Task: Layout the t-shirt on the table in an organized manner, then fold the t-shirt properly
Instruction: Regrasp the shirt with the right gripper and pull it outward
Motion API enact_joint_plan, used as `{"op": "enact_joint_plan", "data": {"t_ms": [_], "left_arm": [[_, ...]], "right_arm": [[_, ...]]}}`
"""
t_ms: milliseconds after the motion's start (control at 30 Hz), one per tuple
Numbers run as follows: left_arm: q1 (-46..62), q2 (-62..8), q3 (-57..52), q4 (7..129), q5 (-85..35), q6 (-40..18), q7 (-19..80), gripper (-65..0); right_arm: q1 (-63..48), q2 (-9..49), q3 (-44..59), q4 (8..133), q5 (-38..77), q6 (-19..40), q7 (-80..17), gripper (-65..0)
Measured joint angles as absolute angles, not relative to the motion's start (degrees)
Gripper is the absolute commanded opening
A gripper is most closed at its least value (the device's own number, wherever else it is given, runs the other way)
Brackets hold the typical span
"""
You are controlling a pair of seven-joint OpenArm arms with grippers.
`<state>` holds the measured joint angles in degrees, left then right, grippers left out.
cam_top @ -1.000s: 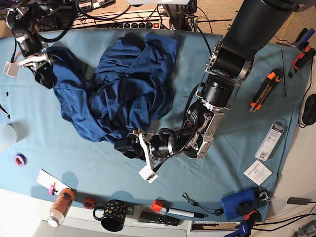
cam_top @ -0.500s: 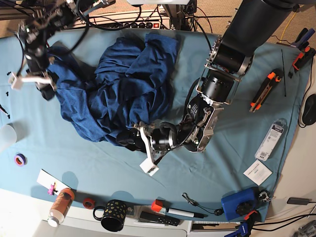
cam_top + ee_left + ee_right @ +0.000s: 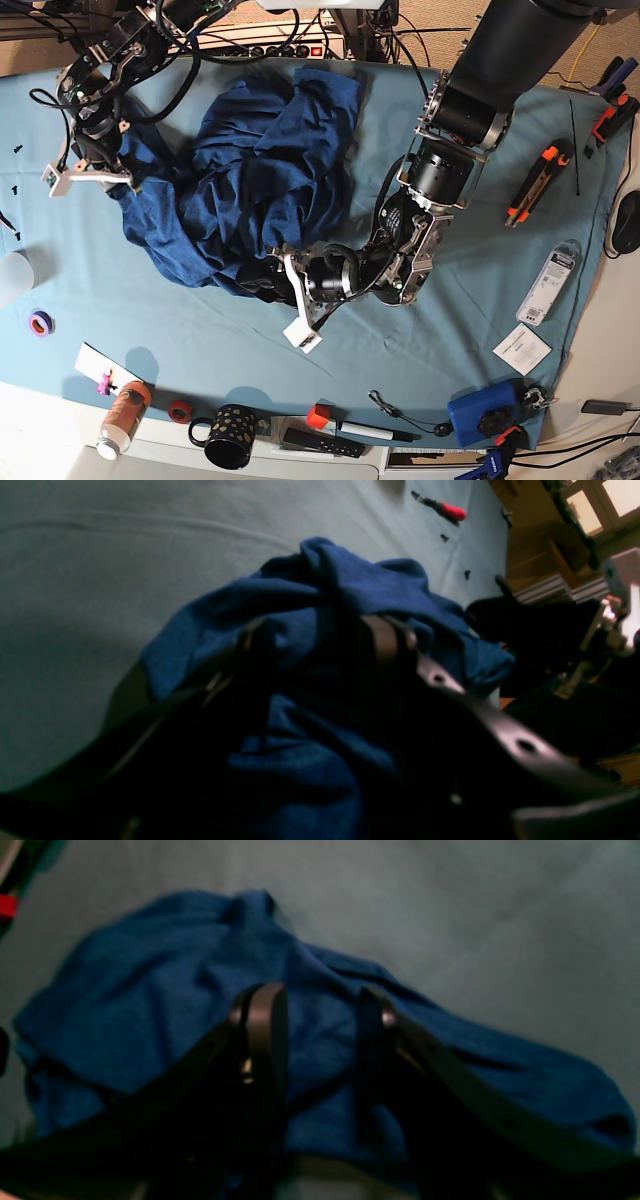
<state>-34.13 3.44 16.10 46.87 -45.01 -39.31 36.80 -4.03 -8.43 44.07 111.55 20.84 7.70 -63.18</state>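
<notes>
Along the near edge of the table (image 3: pixel 470 330) sit a spotted black mug (image 3: pixel 229 436) and a blue box (image 3: pixel 483 414). Further in, the left gripper (image 3: pixel 272 283) hovers part open by the near hem of the t-shirt (image 3: pixel 260 180), nothing between its jaws in the wrist view. That navy garment lies crumpled across the middle of the teal cloth. At the far left, the right gripper (image 3: pixel 100 170) hovers over the shirt's left edge, cloth showing below its open fingers (image 3: pixel 265 1015). An orange-handled tool (image 3: pixel 535 182) lies at the right.
</notes>
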Motion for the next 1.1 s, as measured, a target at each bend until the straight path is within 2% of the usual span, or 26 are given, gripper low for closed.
{"op": "enact_joint_plan", "data": {"t_ms": [200,700,800,933,1000,1100], "left_arm": [[-34.13,3.46,16.1,46.87,-45.04,-39.31,36.77,-38.1],[-34.11,3.44,16.1,46.87,-43.92,-39.31,36.8,-38.1],[-34.13,3.44,16.1,46.87,-43.9,-39.31,36.8,-38.1],[-34.11,3.46,16.1,46.87,-43.86,-39.31,36.8,-38.1],[-34.11,3.44,16.1,46.87,-43.88,-39.31,36.8,-38.1],[-34.11,3.44,16.1,46.87,-43.42,-39.31,36.82,-38.1]], "right_arm": [[-5.76,-8.43,44.07,109.54,20.91,7.99,-61.93,-41.6],[-7.6,-8.38,47.18,106.21,21.93,19.42,-62.35,-41.7],[-7.6,-8.19,50.68,106.5,26.2,23.66,-63.24,-41.7],[-7.6,-7.99,56.73,108.73,38.48,32.64,-66.83,-41.7],[-7.46,-7.29,59.09,108.92,42.74,34.54,-69.52,-41.7],[-7.99,-5.65,62.52,108.92,42.57,34.68,-71.16,-41.7]]}}
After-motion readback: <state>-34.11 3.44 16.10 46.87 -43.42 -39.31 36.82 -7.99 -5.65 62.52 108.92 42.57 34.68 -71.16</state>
